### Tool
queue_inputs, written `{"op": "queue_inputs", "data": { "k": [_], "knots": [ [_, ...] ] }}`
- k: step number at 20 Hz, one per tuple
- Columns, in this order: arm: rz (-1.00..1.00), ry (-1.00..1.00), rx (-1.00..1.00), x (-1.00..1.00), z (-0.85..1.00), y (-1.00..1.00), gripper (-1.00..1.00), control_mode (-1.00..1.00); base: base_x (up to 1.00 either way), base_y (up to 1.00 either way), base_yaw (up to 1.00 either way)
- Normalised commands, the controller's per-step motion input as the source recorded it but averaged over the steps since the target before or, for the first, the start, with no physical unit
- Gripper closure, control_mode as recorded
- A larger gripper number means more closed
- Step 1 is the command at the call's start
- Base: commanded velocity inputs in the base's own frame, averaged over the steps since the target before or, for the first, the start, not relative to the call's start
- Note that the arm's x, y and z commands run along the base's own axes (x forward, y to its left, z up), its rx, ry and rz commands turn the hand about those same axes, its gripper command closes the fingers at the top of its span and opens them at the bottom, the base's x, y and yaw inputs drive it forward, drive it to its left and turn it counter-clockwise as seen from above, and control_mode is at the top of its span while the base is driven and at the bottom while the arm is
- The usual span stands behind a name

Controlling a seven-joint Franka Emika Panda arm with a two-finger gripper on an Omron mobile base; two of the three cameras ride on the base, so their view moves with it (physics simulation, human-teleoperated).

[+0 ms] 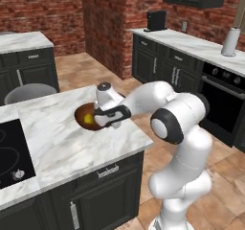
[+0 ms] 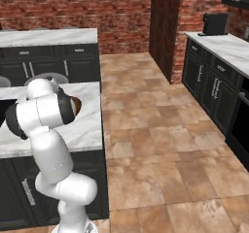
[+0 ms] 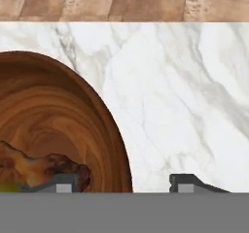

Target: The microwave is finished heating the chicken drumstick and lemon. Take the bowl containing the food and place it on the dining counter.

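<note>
Where the arm reaches over the marble surface [image 1: 62, 143], the pincer [image 3: 125, 182] straddles the rim of the bowl [image 1: 86, 117], one fingertip inside and one outside, spread apart with the rim between them; whether they press the wood cannot be told. Bowl sits on the surface near its far edge. Inside lie the chicken drumstick [image 3: 44, 166] and the lemon [image 1: 89, 120]. A black cooktop [image 1: 12, 155] lies well apart.
</note>
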Motion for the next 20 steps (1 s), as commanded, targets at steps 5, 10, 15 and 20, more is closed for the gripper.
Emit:
{"op": "queue_inputs", "data": {
  "k": [5,10,15,20],
  "knots": [
    [0.00,-0.10,0.08,-0.99,0.77,-0.51,-1.00,-1.00,0.00,0.00,0.00],
    [0.00,-0.14,0.15,-1.00,0.87,-0.88,-1.00,-1.00,0.00,0.00,0.00],
    [0.07,-0.21,0.16,-1.00,0.74,-0.99,-1.00,-1.00,0.00,0.00,0.00],
    [0.17,-0.26,0.10,-1.00,0.39,-0.93,-1.00,-1.00,0.00,0.00,0.00]
  ]
}}
